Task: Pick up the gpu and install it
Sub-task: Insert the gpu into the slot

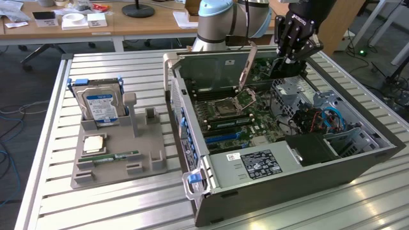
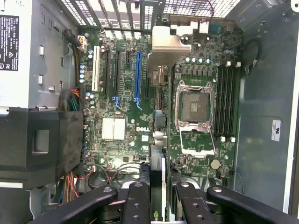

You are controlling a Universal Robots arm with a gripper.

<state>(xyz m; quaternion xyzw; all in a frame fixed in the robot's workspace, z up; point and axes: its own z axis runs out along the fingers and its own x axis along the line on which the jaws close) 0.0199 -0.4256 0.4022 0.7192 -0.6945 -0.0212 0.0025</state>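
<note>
As I read the two feeds, entry one is the gpu (image 2: pixel 157 179): a thin dark card, seen edge-on in the wrist view and clamped between the jaws, whose black fingers (image 2: pixel 137 200) press it from both sides. Its silvery bracket (image 2: pixel 167 44) is at the end away from the jaws, close to the slotted rear wall of the case. The card runs over the motherboard (image 2: pixel 117 107), between the long blue slot (image 2: pixel 138 77) and the open CPU socket (image 2: pixel 194 116). I cannot tell whether its edge touches any slot. In the exterior view the card hangs below the fingers, inside the far end of the computer case (image 1: pixel 281 182).

Entry two, inside the case:
- memory slots (image 2: pixel 226 100) beside the socket
- a labelled power supply (image 1: pixel 255 163) at the near end
- a black shroud (image 1: pixel 310 148) next to the power supply
- blue cables (image 1: pixel 332 120) toward the exterior view's right

Entry three, on the slatted metal desk (image 1: pixel 128 201), beside the case toward the exterior view's left, is a grey holder (image 1: pixel 143 158) carrying:
- a hard drive (image 1: pixel 101 103) with a blue-white label, standing upright
- a square processor chip (image 1: pixel 94 143), lying flat
- a narrow green memory stick (image 1: pixel 118 156), just beside the chip
</note>
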